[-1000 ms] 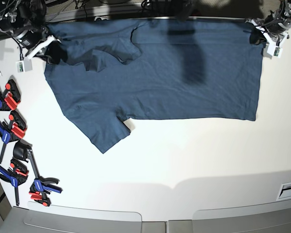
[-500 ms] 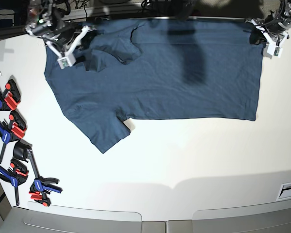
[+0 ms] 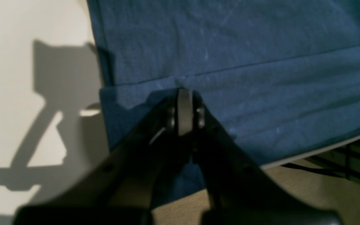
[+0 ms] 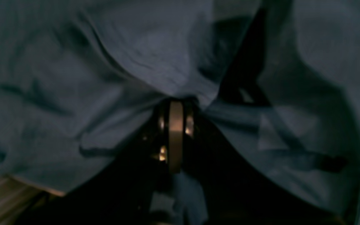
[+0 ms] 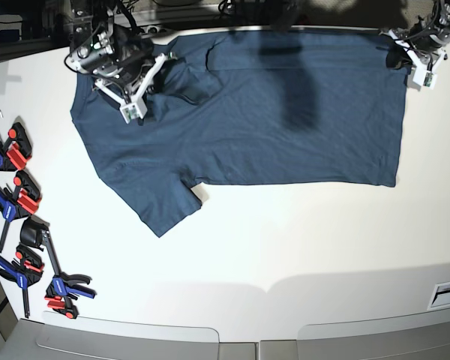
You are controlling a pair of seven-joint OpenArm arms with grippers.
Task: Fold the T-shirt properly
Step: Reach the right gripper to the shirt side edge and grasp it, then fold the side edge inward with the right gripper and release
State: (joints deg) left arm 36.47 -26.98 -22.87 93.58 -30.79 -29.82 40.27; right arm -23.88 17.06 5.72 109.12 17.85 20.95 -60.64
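Note:
The dark navy T-shirt lies spread on the white table, hem toward the right, with one sleeve pointing to the front left. My right gripper is shut on a bunch of shirt fabric near the upper sleeve and holds it folded over the shirt body. In the right wrist view the gripper pinches wrinkled cloth. My left gripper is shut on the far right hem corner. In the left wrist view the gripper clamps the folded hem at the table's edge.
Several blue, red and black clamps lie along the table's left edge. A white label sits at the front right. Cables and dark equipment run behind the table's far edge.
My right gripper has moved rightward from the table's far left corner onto the shirt, dragging the upper sleeve fabric over the body. The left gripper has not moved.

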